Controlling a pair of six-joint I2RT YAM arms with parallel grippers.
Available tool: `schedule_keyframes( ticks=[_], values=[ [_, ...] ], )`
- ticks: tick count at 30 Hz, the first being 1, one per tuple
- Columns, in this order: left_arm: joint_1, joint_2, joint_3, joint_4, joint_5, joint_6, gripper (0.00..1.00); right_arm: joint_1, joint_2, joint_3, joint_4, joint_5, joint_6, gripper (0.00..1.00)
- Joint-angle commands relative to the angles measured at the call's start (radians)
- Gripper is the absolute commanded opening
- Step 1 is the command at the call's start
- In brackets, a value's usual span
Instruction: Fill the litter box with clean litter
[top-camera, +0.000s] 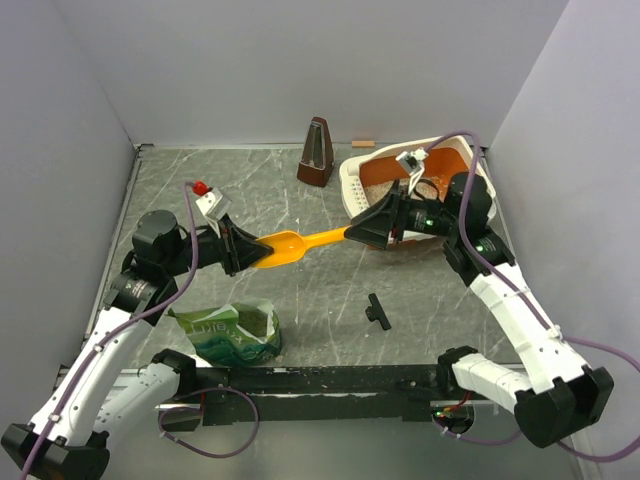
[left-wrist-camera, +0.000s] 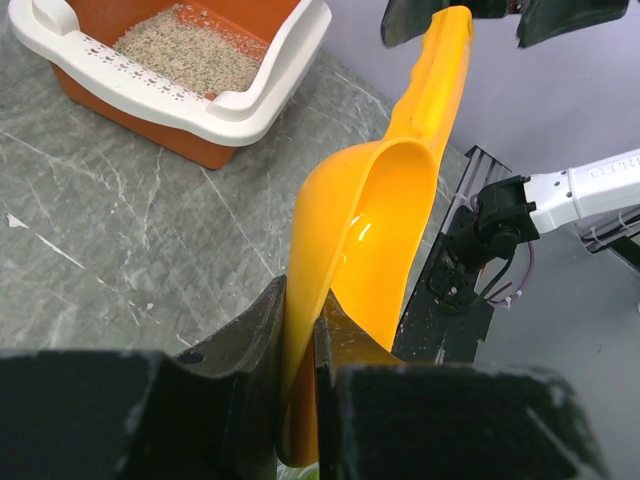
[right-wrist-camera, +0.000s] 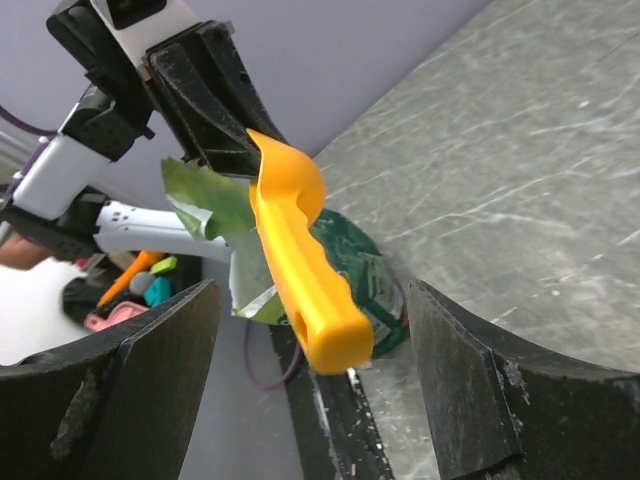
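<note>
Gripping: L claw (left-wrist-camera: 300, 345) clamps orange scoop (left-wrist-camera: 390, 190) by bowl rim.
R claw (right-wrist-camera: 312, 300): jaws wide, scoop handle btwn, no contact.
Litter box (left-wrist-camera: 150, 85): clean litter (left-wrist-camera: 185, 50) inside.

Orange scoop (top-camera: 300, 243), green bag (top-camera: 232, 333), brown metronome (top-camera: 318, 153), small black part (top-camera: 377, 311)

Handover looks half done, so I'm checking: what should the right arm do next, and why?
Probably close the right claw on the scoop handle: its jaws stand open either side of the handle end, while the left claw pinches the scoop's bowl.
</note>
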Motion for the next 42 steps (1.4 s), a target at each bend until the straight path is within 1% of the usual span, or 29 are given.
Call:
schedule_keyframes(
  ticks=[1,6,10,14,16,19,22,26,28,29,30,31,32,34,35,37,38,40,42],
  values=[
    [-0.003,-0.016,0.001,0.072,0.028,-0.002,0.01,0.063,0.04,0.019,0.07,-0.029,0.029,0.81],
    [-0.003,-0.029,-0.002,0.069,0.024,-0.005,0.01,0.115,0.055,0.034,0.063,0.014,0.018,0.77],
    [-0.003,-0.032,-0.004,0.072,0.034,-0.01,0.01,0.127,0.044,0.028,0.07,0.019,0.021,0.7],
    [-0.003,-0.029,-0.005,0.076,0.045,-0.013,0.01,0.138,0.028,0.023,0.07,0.03,0.014,0.65],
    [-0.003,-0.029,-0.007,0.081,0.051,-0.014,0.01,0.14,0.023,0.023,0.098,0.028,0.008,0.63],
    [-0.003,-0.026,-0.007,0.084,0.062,-0.021,0.01,0.143,0.026,0.028,0.106,0.03,0.008,0.57],
    [-0.003,-0.021,-0.004,0.082,0.064,-0.021,0.01,0.146,0.029,0.023,0.125,0.031,0.014,0.47],
    [-0.004,-0.021,-0.002,0.081,0.054,-0.017,0.01,0.152,0.044,0.034,0.118,0.03,0.014,0.42],
    [-0.003,-0.018,-0.002,0.084,0.06,-0.024,0.01,0.156,0.049,0.036,0.124,0.027,0.015,0.35],
    [-0.003,-0.015,-0.002,0.084,0.06,-0.022,0.01,0.164,0.052,0.042,0.115,0.03,0.006,0.07],
    [-0.001,-0.013,-0.001,0.083,0.059,-0.022,0.01,0.17,0.058,0.049,0.098,0.033,-0.005,0.0],
    [-0.004,-0.012,0.001,0.078,0.053,-0.021,0.02,0.176,0.06,0.055,0.081,0.036,-0.015,0.0],
    [-0.004,-0.009,0.006,0.076,0.048,-0.021,0.11,0.184,0.058,0.06,0.08,0.042,-0.028,0.0],
    [-0.006,-0.003,0.018,0.064,0.019,-0.016,0.43,0.195,0.044,0.071,0.025,0.088,-0.049,0.0],
    [-0.007,0.002,0.027,0.061,0.004,-0.014,0.48,0.196,0.038,0.078,0.002,0.103,-0.061,0.0],
    [-0.009,0.019,0.07,0.023,-0.013,0.002,0.56,0.198,0.023,0.108,-0.063,0.152,-0.086,0.0],
    [-0.012,0.023,0.096,-0.011,-0.027,0.018,0.58,0.198,0.017,0.132,-0.125,0.177,-0.1,0.0],
    [-0.017,0.031,0.151,-0.083,-0.116,0.036,0.61,0.198,0.006,0.169,-0.221,0.229,-0.123,0.0],
    [-0.017,0.046,0.225,-0.195,-0.244,0.068,0.64,0.198,-0.018,0.197,-0.319,0.295,-0.147,0.0]
  ],
)
